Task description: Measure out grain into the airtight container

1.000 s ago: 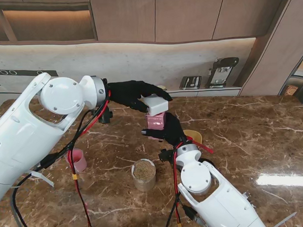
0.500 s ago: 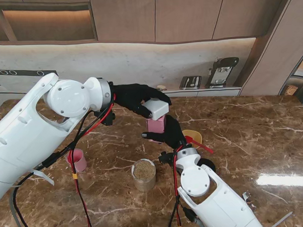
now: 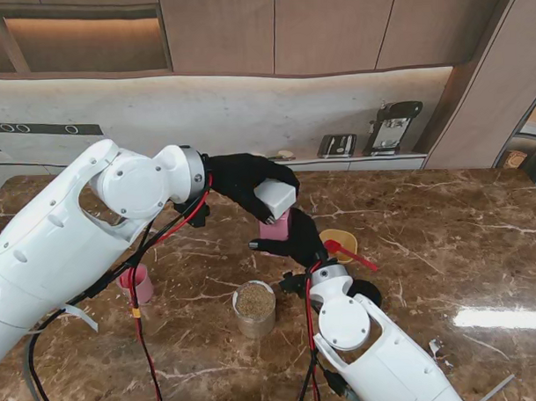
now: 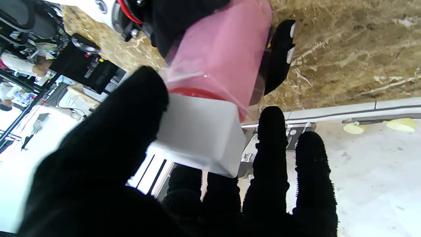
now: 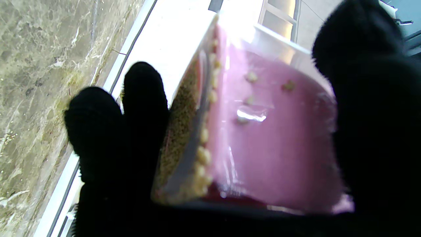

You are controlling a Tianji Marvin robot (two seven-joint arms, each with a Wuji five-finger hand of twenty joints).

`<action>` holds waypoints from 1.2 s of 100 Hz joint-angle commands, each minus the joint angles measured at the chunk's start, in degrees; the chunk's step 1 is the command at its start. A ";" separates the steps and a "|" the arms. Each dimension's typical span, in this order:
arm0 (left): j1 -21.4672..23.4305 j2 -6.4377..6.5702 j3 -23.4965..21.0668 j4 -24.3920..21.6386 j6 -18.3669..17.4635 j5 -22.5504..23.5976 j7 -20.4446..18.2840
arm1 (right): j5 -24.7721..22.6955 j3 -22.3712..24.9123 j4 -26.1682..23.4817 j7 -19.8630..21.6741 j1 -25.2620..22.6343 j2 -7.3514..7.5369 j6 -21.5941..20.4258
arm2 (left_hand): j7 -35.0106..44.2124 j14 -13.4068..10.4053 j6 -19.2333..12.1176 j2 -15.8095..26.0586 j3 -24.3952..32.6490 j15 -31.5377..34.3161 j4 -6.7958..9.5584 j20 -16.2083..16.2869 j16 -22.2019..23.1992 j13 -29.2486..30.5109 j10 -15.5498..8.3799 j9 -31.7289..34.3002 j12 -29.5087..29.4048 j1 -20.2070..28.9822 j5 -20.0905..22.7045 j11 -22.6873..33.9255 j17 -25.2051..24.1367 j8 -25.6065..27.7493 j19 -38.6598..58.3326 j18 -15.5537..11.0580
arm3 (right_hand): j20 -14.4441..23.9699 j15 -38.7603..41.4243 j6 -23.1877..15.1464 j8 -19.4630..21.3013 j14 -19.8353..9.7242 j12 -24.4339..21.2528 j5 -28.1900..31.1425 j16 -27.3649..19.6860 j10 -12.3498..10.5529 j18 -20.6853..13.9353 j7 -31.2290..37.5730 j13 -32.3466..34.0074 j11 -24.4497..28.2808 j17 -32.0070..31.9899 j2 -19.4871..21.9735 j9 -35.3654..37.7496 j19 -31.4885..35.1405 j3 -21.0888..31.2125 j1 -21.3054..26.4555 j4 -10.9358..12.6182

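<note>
A pink airtight container (image 3: 276, 228) is held upright over the table by my right hand (image 3: 298, 240), whose black fingers wrap its sides. In the right wrist view the container (image 5: 269, 131) shows grain lying against one clear wall. My left hand (image 3: 243, 178) is closing around the container's white square lid (image 3: 275, 198), which sits tilted on the container's top. In the left wrist view the lid (image 4: 197, 135) meets the pink container (image 4: 223, 56) at its red seal. A clear round jar of grain (image 3: 254, 307) stands nearer to me.
A small pink cup (image 3: 136, 282) stands by my left arm. A yellow bowl (image 3: 342, 239) with a red scoop (image 3: 345, 251) lies right of the container. A black round object (image 3: 366, 291) sits beside my right wrist. Appliances (image 3: 390, 124) line the far counter.
The left hand has moved down around the white lid on the container's top, and the right hand has shifted the container slightly nearer. The left arm has swung inward.
</note>
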 commanded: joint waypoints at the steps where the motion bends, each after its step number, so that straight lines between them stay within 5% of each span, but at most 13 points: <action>1: 1.24 -0.14 0.84 0.95 -0.28 0.26 -0.55 | 0.09 0.29 -0.89 0.51 0.64 -0.40 -0.44 | 18.25 -0.35 -2.29 8.30 -4.85 1.46 1.44 -1.44 -2.87 4.24 0.72 2.88 -5.22 4.04 7.46 -1.83 2.81 2.92 4.32 -1.20 | 1.13 1.54 -11.48 1.44 -8.88 2.27 7.67 -0.96 -6.04 -4.84 9.39 2.74 9.90 -2.09 14.27 8.28 -0.65 16.46 11.86 -0.02; 8: 1.34 -0.26 1.15 1.12 0.36 0.24 -0.18 | 0.00 0.21 -0.88 0.40 0.67 -0.43 -0.42 | 15.29 0.70 -1.98 10.22 -6.24 2.58 1.97 -1.60 -4.75 9.79 1.93 6.87 -6.46 2.97 6.85 -0.44 7.47 0.21 8.14 -0.18 | 1.18 1.55 -11.31 1.40 -8.81 2.24 7.62 -0.96 -6.02 -4.86 9.39 2.82 9.88 -2.01 14.36 8.29 -0.64 16.47 11.91 -0.01; 19: 1.19 -0.36 1.65 1.58 0.49 0.66 0.20 | -0.29 0.08 -0.86 0.44 0.72 -0.39 -0.42 | 5.23 1.21 -1.01 10.27 0.62 5.51 1.51 -3.81 -6.35 15.78 2.02 15.82 -5.99 -0.54 9.97 3.69 12.55 -8.86 12.85 1.13 | 1.26 1.56 -11.30 1.32 -8.77 2.21 7.65 -0.95 -5.97 -4.97 9.42 2.91 9.90 -1.94 14.42 8.35 -0.69 16.43 11.84 -0.03; 36: 2.51 -1.02 0.92 1.70 -0.40 2.80 3.77 | -0.59 0.12 -0.73 0.44 0.72 -0.35 -0.43 | 10.68 2.51 -3.92 11.16 -8.99 9.26 1.99 -4.83 -5.39 19.61 1.98 22.95 -1.34 5.93 15.91 5.89 15.40 -13.95 17.78 3.38 | 1.36 1.59 -11.21 1.25 -8.74 2.18 7.63 -0.93 -5.86 -5.02 9.46 2.96 9.90 -1.93 14.51 8.31 -0.74 16.47 11.93 -0.01; 59: 3.52 -1.69 0.01 1.22 -2.39 7.99 8.10 | -0.63 0.24 -0.53 0.18 0.60 -0.40 -0.30 | 12.54 3.03 -4.12 11.95 -8.67 14.18 1.61 -3.23 -4.19 26.11 1.12 32.61 5.02 9.52 23.03 8.29 20.58 -15.84 22.82 5.79 | 1.48 1.59 -11.12 1.16 -8.73 2.19 7.57 -0.93 -5.83 -5.02 9.48 2.96 9.96 -1.93 14.69 8.34 -0.80 16.38 12.03 -0.02; 83: 4.60 -2.41 -0.59 1.29 -2.69 10.85 12.05 | -0.98 0.34 -0.36 0.14 0.51 -0.34 -0.34 | 12.37 4.04 -3.19 12.79 -9.16 20.65 1.33 -2.01 -3.89 34.50 0.43 41.58 1.75 7.20 27.02 12.54 27.72 -17.67 30.66 8.25 | 1.58 1.58 -11.15 1.10 -8.69 2.16 7.59 -0.92 -5.78 -5.02 9.51 2.96 9.96 -1.92 14.84 8.33 -0.83 16.36 12.02 -0.01; 107: 5.38 -2.84 -1.18 0.87 -0.81 11.70 13.88 | -1.04 0.54 -0.38 -0.01 0.38 -0.34 -0.42 | 15.00 5.00 -1.27 17.65 -13.23 23.76 0.82 -4.64 -6.14 38.37 -0.16 47.43 0.80 7.48 25.94 12.10 32.35 -16.45 34.89 9.50 | 1.64 1.58 -11.11 1.09 -8.64 2.15 7.53 -0.91 -5.77 -5.02 9.54 2.96 9.96 -1.92 14.96 8.31 -0.86 16.33 12.11 0.01; 120: 5.77 -2.93 -1.55 0.46 0.44 11.86 14.23 | -1.13 0.51 -0.26 -0.01 0.38 -0.33 -0.46 | 14.79 5.57 0.11 22.16 -19.50 28.32 1.53 -7.65 -11.11 38.69 -0.56 50.17 -1.28 9.43 24.81 12.93 35.09 -14.79 37.22 10.06 | 1.67 1.59 -11.11 1.10 -8.64 2.15 7.53 -0.91 -5.75 -5.01 9.56 2.96 9.98 -1.96 15.03 8.34 -0.90 16.27 12.12 -0.01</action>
